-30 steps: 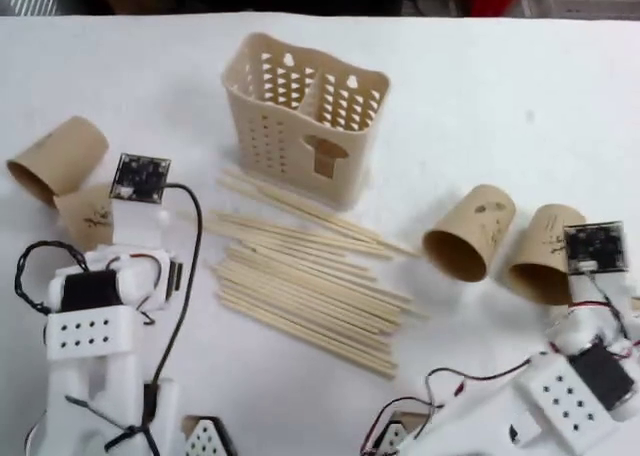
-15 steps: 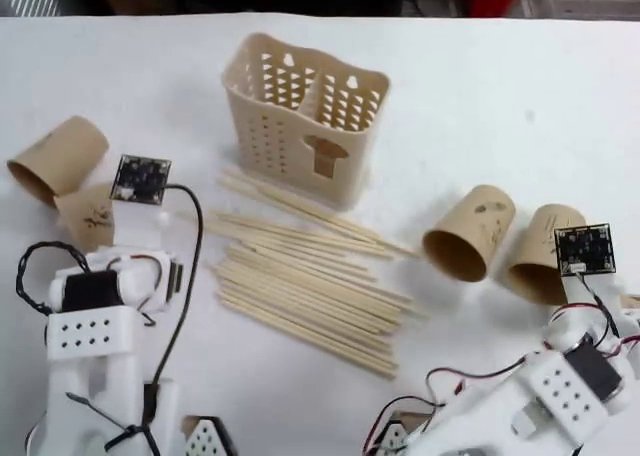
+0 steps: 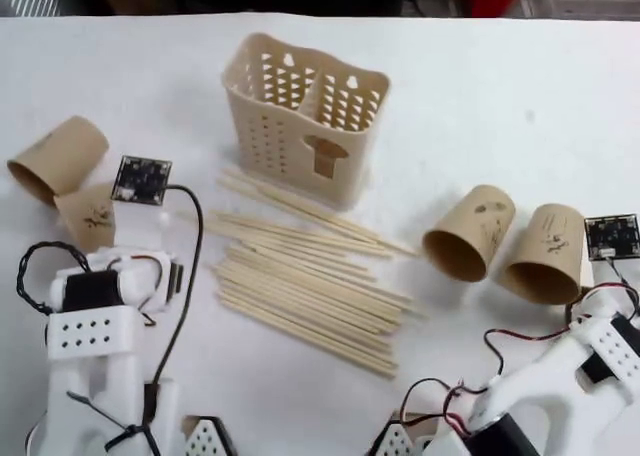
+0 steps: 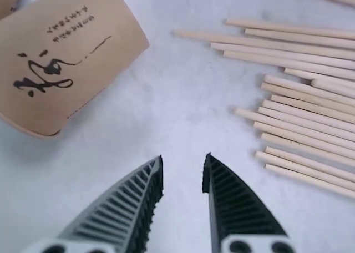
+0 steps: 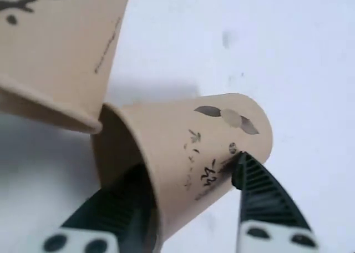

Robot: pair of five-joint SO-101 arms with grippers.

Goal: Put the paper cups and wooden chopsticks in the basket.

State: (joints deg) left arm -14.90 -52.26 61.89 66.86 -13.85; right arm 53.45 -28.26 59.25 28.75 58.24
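while the left gripper point(image 4: 183, 157) hangs part-open between printed cup point(image 4: 61, 59) and chopsticks point(image 4: 299, 136), the right gripper point(image 5: 188, 164) gapes around a lying cup point(image 5: 183, 136).

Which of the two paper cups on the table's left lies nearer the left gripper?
The cup with black brush lettering, close by the left gripper; the other cup, showing no lettering, lies farther off.

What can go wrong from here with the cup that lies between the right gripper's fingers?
The right gripper is open around the lying paper cup; closing hard may crush its thin wall, or the cup may slip out.
A second cup seems to touch its rim; lifting may roll it away.
The left gripper hangs open beside the loose chopsticks; a careless move could scatter them.
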